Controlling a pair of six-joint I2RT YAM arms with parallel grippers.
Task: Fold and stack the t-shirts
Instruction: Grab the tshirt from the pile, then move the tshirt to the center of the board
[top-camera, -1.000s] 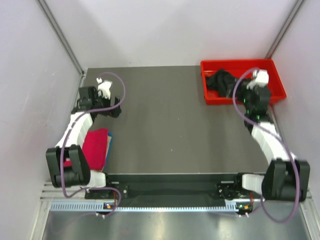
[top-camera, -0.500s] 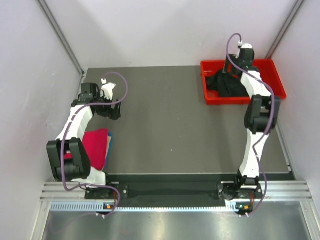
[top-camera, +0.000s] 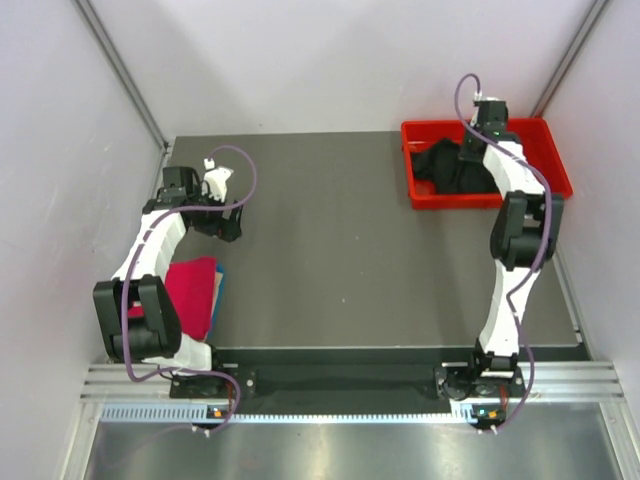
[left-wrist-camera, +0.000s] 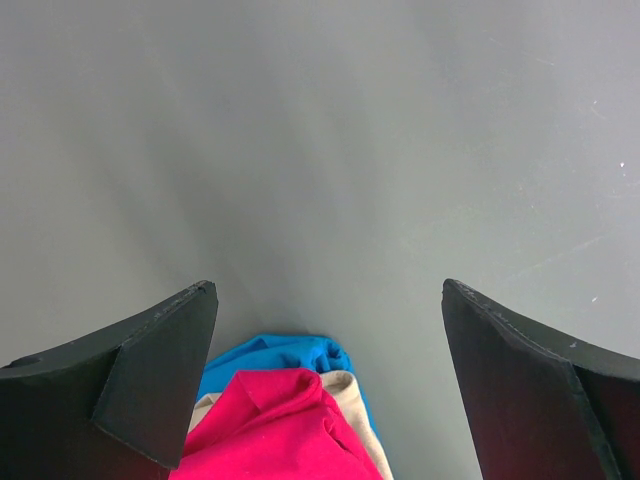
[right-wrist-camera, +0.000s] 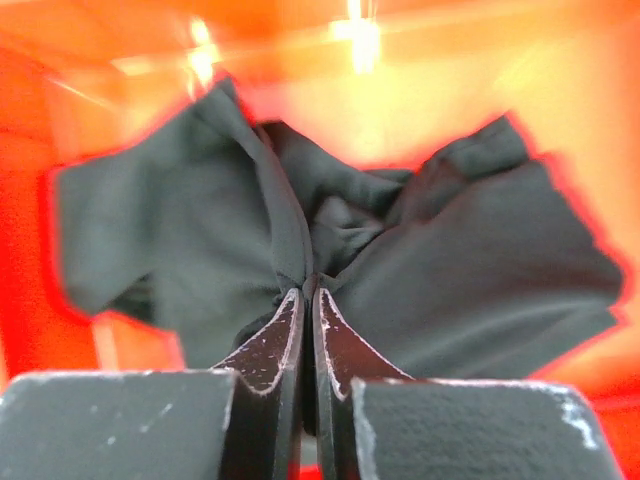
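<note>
A crumpled black t-shirt (top-camera: 445, 170) lies in the red tray (top-camera: 556, 165) at the back right. My right gripper (top-camera: 470, 150) reaches down into it. In the right wrist view this gripper (right-wrist-camera: 308, 290) is shut, with a fold of the black t-shirt (right-wrist-camera: 480, 260) pinched between its fingertips. A folded crimson t-shirt (top-camera: 190, 295) lies at the near left with a blue edge (top-camera: 219, 290) beside it. My left gripper (top-camera: 228, 225) hovers open beyond that stack. The left wrist view shows the left gripper (left-wrist-camera: 328, 290) holding nothing, with the crimson t-shirt (left-wrist-camera: 280, 430) on a blue one (left-wrist-camera: 275, 352) below it.
A beige cloth layer (left-wrist-camera: 350, 385) shows between the crimson and blue shirts. The tray's red wall (right-wrist-camera: 40, 330) rises around the black shirt. The dark grey table (top-camera: 330, 240) spreads between the arms, with walls on three sides.
My right arm has stretched out over the tray and its jaws have closed on the black t-shirt. The left arm has shifted only slightly and stays open.
</note>
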